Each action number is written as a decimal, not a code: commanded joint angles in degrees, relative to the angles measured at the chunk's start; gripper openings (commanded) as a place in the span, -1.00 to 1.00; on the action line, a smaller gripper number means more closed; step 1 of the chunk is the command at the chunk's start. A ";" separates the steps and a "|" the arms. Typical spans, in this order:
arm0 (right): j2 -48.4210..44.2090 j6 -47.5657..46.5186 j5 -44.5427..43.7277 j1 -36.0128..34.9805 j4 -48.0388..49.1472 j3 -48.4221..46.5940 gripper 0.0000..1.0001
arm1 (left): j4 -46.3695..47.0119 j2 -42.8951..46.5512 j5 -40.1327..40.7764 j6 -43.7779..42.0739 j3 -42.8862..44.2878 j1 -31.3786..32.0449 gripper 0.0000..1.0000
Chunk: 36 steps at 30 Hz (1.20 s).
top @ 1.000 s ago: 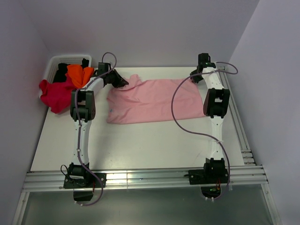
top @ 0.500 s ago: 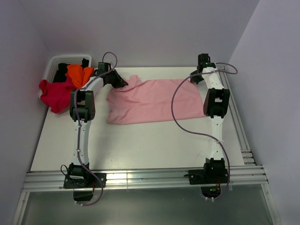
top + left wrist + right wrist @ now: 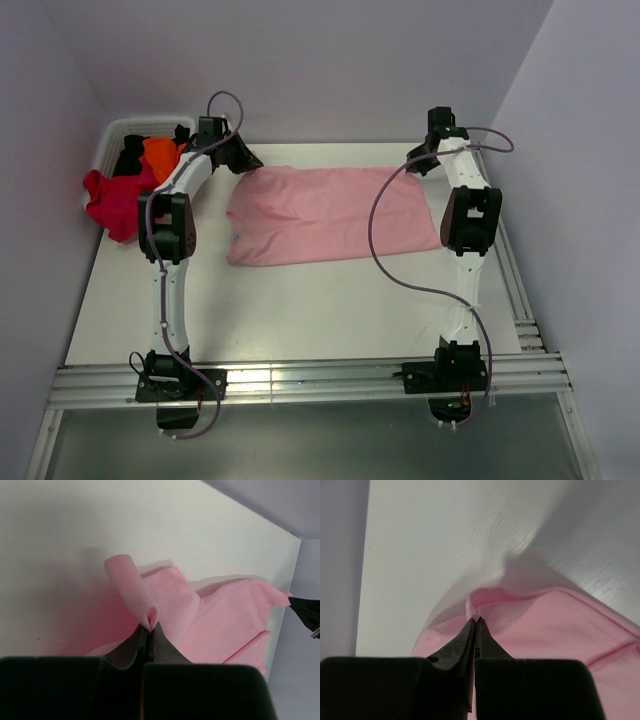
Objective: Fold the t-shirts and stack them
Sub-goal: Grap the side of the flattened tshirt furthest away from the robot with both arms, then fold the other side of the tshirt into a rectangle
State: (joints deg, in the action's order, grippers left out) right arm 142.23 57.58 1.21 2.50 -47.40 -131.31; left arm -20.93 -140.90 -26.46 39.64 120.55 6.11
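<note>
top external | pink t-shirt spread | left gripper, right gripper pinch its far edge | best raised evenly, taut

The left arm and right arm are slim white links joined by bulky black joint housings, rooted in black bases at six o'clock of the overhead view, each trailing a looping mauve cable and ending in tapered black fingers.

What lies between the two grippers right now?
The light pink t-shirt spans from left gripper to right gripper, both pinching its far edge; top external view shows it.
</note>
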 commanded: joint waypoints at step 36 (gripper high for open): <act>-45.72 -7.57 -4.38 2.15 8.80 57.03 1.00 | -12.38 60.37 48.51 -1.33 -53.13 13.13 0.76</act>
State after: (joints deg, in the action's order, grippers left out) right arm 100.31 50.54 -1.10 3.55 -39.94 -75.46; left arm -31.20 -86.67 9.74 33.98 68.60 16.84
